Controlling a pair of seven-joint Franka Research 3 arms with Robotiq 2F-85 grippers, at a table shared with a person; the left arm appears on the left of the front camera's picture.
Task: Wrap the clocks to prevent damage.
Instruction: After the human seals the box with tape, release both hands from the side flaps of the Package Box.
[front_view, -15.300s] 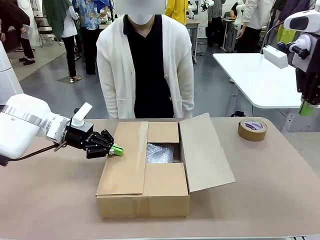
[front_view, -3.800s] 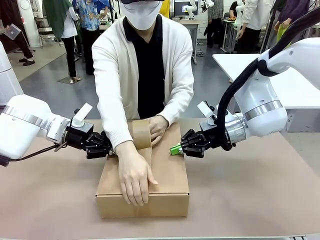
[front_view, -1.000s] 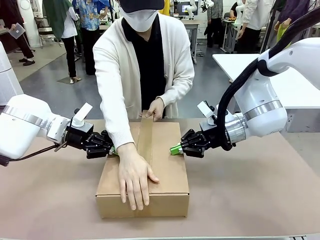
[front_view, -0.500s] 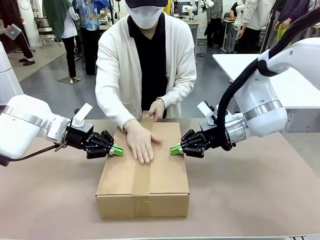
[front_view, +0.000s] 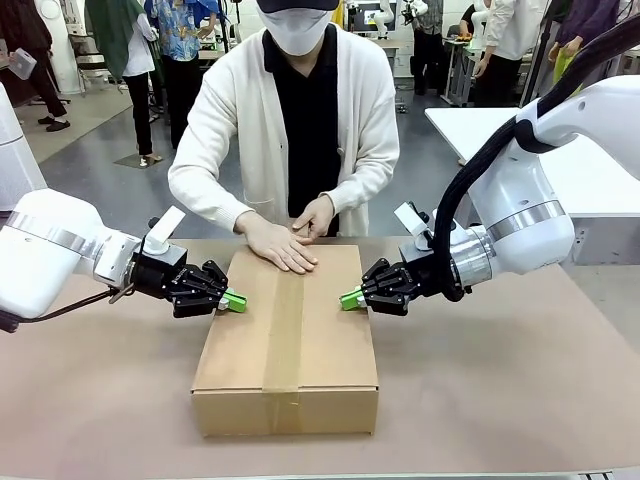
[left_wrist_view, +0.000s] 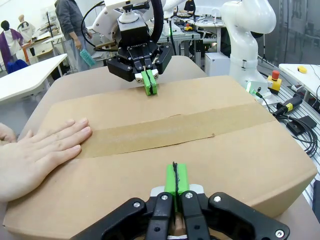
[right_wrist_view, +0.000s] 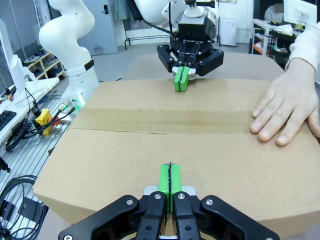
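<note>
A closed cardboard box (front_view: 300, 340) lies mid-table with a strip of brown tape (front_view: 285, 325) down its centre seam. The clocks are hidden. My left gripper (front_view: 235, 300) is shut, its green tips resting on the box's left flap. My right gripper (front_view: 347, 298) is shut and presses on the right flap. In the left wrist view my left gripper (left_wrist_view: 175, 181) sits on the box top (left_wrist_view: 210, 150), facing the right gripper (left_wrist_view: 149, 82). In the right wrist view my right gripper (right_wrist_view: 169, 181) lies on the box (right_wrist_view: 125, 155), opposite the left gripper (right_wrist_view: 182, 79). The person's hands (front_view: 285, 240) press the far end of the tape.
The person stands at the far side of the brown table (front_view: 500, 390), leaning over the box. A white table (front_view: 500, 150) stands behind on the right. Bare tabletop lies on both sides of the box and in front of it.
The person's hand slid along the tape from the near end of the box to the far end and now rests beside the other hand. My left gripper stayed in place and my right gripper moved down onto the box, both shut.
</note>
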